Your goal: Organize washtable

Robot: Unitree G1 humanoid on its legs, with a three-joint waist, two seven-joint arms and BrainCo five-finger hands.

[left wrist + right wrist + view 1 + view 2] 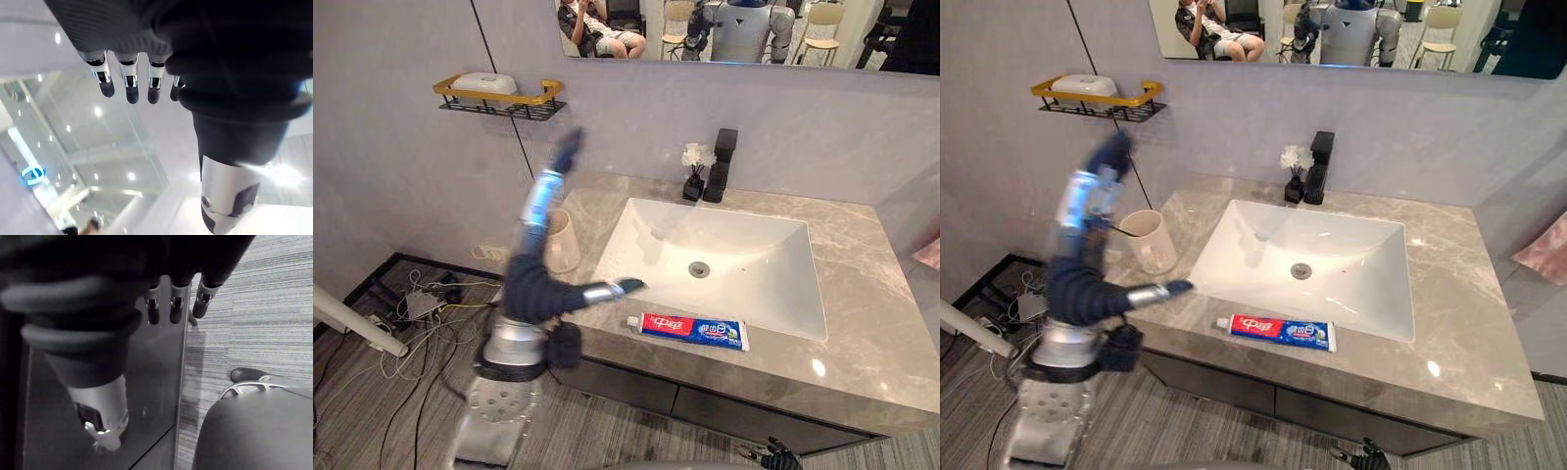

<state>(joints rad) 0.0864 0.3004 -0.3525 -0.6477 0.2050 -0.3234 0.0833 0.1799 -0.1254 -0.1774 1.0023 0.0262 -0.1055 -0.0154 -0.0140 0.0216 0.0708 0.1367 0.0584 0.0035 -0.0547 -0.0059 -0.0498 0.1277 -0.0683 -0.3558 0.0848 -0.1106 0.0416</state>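
Toothpaste (690,331) before sink (759,279), cup (1149,241) left, faucet (721,164) behind

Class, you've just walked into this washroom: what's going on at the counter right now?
A humanoid robot stands at the counter holding nothing. Its left hand is raised at the counter's left end, fingers straight and thumb out, close to the cup. The right hand hangs low by the cabinet front, open. A toothpaste tube lies untouched on the counter's front edge, before the sink.
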